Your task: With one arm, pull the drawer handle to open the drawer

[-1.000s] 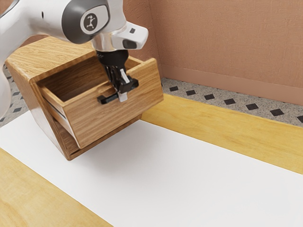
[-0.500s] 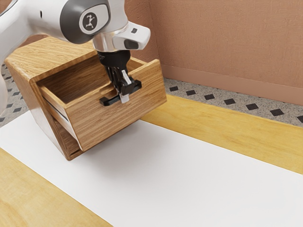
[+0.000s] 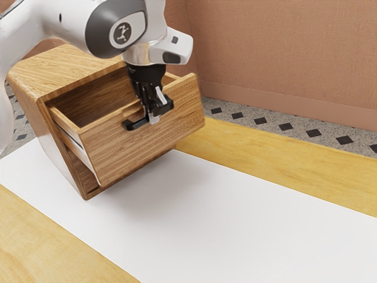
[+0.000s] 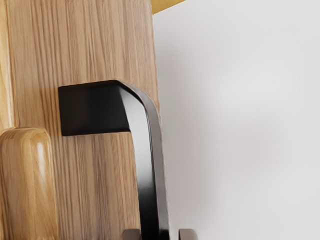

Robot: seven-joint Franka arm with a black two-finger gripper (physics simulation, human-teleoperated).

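The gripper (image 3: 154, 109) has its fingers on both sides of the black handle (image 3: 132, 124), not clamped on it. The drawer (image 3: 147, 144) is sticking partway out of its wooden cabinet (image 3: 35, 76), which is sitting on the white mat (image 3: 235, 218).

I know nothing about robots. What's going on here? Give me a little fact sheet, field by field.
Machine: a white robot arm with a black gripper
Gripper position: at the black handle on the front of the drawer
Drawer state: pulled partly out of its cabinet
Cabinet: light wood, one drawer
Surface: the cabinet sits on a white sheet laid over a wooden table
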